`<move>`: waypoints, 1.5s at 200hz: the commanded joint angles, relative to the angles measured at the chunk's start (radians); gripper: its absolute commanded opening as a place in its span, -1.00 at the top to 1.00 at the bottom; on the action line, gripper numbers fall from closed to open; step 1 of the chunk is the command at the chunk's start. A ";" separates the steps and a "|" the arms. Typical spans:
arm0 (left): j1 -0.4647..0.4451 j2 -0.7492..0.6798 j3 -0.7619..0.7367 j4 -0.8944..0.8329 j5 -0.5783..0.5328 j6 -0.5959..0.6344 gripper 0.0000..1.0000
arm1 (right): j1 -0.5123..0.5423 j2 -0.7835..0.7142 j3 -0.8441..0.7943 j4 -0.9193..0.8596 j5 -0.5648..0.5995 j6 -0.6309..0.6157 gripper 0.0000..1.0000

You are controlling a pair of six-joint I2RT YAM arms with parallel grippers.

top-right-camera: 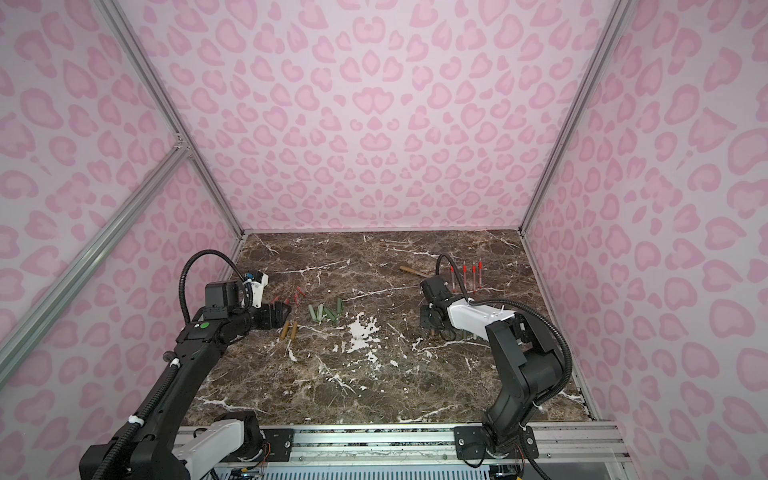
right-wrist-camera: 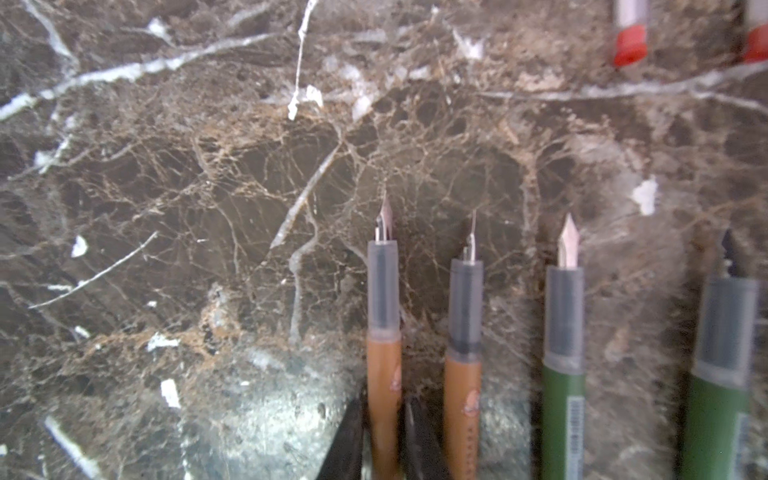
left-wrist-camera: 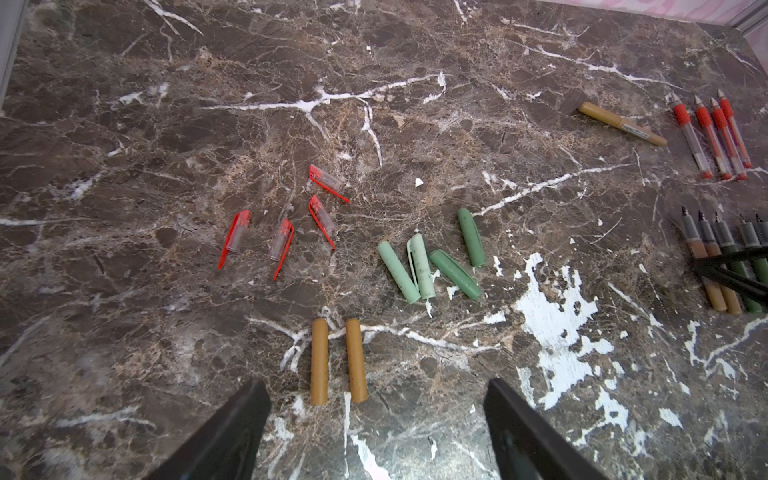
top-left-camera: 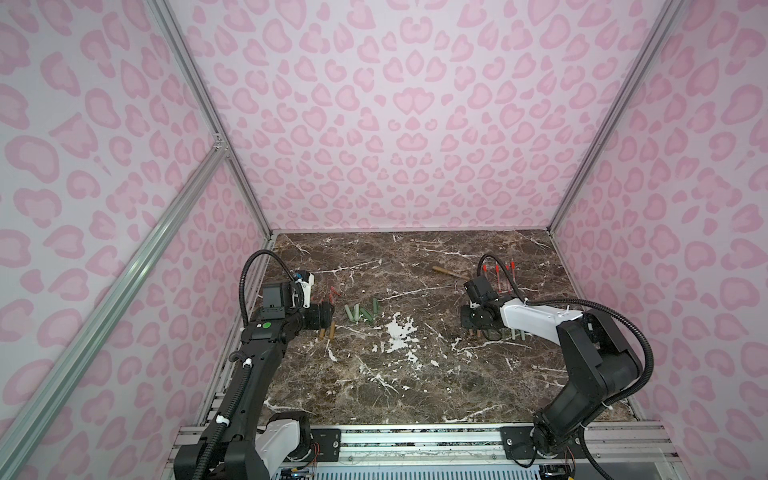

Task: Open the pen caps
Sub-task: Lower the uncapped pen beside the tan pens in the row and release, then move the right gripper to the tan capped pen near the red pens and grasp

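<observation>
- on the left half of the desk (left-wrist-camera: 124, 124), the pulled-off pen caps are laid in groups: red caps (left-wrist-camera: 282, 243), green caps (left-wrist-camera: 424, 266) and two tan caps (left-wrist-camera: 319, 361). the left tool (left-wrist-camera: 376, 384) is held spread wide, close to the tan pair. what is to be feared there?
- the tan caps can be struck if the tool is lowered or swung. round tubes are easily rolled into the green group.
- and on the right?
- the right tool (right-wrist-camera: 384, 415) is set closely around a tan pen body (right-wrist-camera: 384, 374) lying on the desk. whether the body is pinched or merely flanked cannot be told. if the tool is raised before release, the body may be dragged against the neighbouring tan body (right-wrist-camera: 463, 386), and the exposed nibs may be bent.
- is any cap not yet opened?
- one capped tan pen (left-wrist-camera: 622, 124) is seen near the red pen bodies (left-wrist-camera: 712, 137). it could be swept aside by the right arm (top-left-camera: 536, 318).
</observation>
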 commanded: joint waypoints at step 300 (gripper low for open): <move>0.052 -0.072 -0.010 0.005 0.030 -0.011 -0.97 | -0.126 0.721 1.095 -0.496 -0.185 -0.530 -0.12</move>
